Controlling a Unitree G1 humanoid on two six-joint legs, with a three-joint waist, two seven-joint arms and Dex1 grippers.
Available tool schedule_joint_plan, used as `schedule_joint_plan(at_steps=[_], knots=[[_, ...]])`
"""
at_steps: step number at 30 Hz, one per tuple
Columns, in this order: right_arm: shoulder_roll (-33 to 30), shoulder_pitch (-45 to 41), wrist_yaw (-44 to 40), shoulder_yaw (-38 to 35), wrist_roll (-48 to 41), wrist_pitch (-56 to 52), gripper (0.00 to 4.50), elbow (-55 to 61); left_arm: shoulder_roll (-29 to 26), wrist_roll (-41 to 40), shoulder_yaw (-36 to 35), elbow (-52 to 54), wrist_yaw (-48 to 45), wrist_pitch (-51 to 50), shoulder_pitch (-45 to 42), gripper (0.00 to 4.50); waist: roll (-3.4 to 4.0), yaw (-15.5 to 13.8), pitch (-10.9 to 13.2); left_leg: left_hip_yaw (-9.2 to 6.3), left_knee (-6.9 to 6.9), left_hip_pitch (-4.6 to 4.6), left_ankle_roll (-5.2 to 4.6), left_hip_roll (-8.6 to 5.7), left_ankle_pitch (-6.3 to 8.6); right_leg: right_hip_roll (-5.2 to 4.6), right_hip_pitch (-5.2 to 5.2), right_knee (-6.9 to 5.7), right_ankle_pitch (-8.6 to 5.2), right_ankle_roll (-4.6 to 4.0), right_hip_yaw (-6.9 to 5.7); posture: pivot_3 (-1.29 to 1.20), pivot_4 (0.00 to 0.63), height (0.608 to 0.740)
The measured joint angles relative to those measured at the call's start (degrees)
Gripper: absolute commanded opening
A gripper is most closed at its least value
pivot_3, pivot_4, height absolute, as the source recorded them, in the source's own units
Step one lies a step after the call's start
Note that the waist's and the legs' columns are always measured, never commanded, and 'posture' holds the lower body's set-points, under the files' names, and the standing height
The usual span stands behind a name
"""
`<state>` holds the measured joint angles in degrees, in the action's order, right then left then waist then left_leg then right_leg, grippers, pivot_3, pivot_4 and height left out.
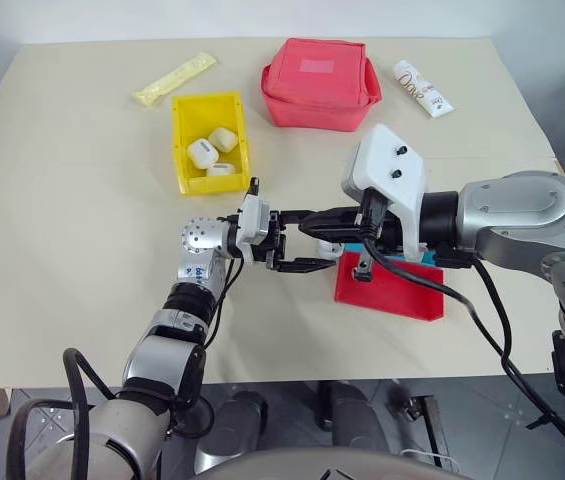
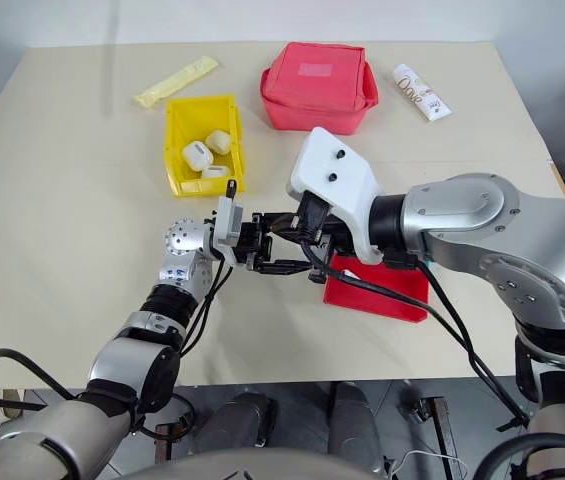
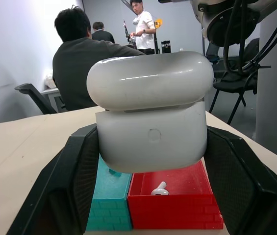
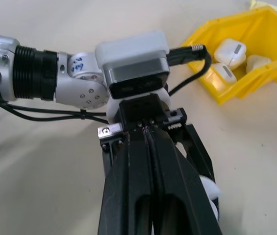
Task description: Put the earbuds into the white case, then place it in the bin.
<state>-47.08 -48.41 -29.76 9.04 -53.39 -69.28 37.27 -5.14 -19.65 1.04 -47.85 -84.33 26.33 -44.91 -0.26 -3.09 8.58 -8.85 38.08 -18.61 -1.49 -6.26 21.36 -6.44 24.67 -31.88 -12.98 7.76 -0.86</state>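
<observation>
Left gripper (image 1: 300, 241): we see its two black fingers clamped on the white case (image 3: 150, 122), one on each side, held above the table (image 1: 82, 200).
White case: its lid sits slightly raised over the body in our left wrist view.
Right gripper (image 4: 150, 142): we see its fingers pressed together with no gap, tips held above the left gripper and the case.
Earbud (image 3: 159, 189): one lies in the red compartment of the red-and-blue tray (image 3: 177, 210), below the held case.
Bin (image 1: 210, 140): the yellow bin stands farther back, well apart from the grippers, with three white cases (image 1: 212, 152) inside.
Farther out: we note a red pouch (image 1: 320, 82), a white tube (image 1: 422, 88) and a yellow packet (image 1: 174, 79).
Background: people sit and stand behind the table.
</observation>
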Motion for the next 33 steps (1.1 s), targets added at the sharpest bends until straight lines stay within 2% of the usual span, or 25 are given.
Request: schedule_joint_plan(at_steps=[25, 31, 33], knots=[[-7.33, 2.7, -6.82, -0.8, 5.68, -0.3, 0.05, 0.34, 0.62, -0.53, -2.14, -0.38, -1.5, 0.53, 0.0, 2.85, 0.0, -0.02, 0.0, 0.01, 0.0, -0.02, 0.0, 0.01, 0.0, -0.01, 0.01, 0.0, 0.0, 0.0, 0.0, 0.0, 0.15, 0.74], [-9.62, 5.8, -7.9, -1.81, 6.48, -0.64, 0.05, 0.57, 0.84, -0.68, -2.58, -0.42, -1.5, 0.6, 0.0, 2.85, -0.02, -0.1, -0.01, 0.01, 0.01, -0.03, 0.0, 0.01, 0.0, -0.01, 0.02, 0.0, 0.01, 0.01, 0.0, 0.0, 0.15, 0.74], [-9.76, 7.58, -7.71, -4.11, 6.4, -0.83, 0.05, 0.62, 0.81, -0.73, -2.65, -0.4, -1.45, 0.59, 0.0, 2.85, -0.02, -0.14, 0.0, 0.01, 0.02, -0.04, 0.0, 0.01, 0.0, -0.01, 0.02, 0.01, 0.01, 0.01, -0.01, 0.0, 0.15, 0.74]])
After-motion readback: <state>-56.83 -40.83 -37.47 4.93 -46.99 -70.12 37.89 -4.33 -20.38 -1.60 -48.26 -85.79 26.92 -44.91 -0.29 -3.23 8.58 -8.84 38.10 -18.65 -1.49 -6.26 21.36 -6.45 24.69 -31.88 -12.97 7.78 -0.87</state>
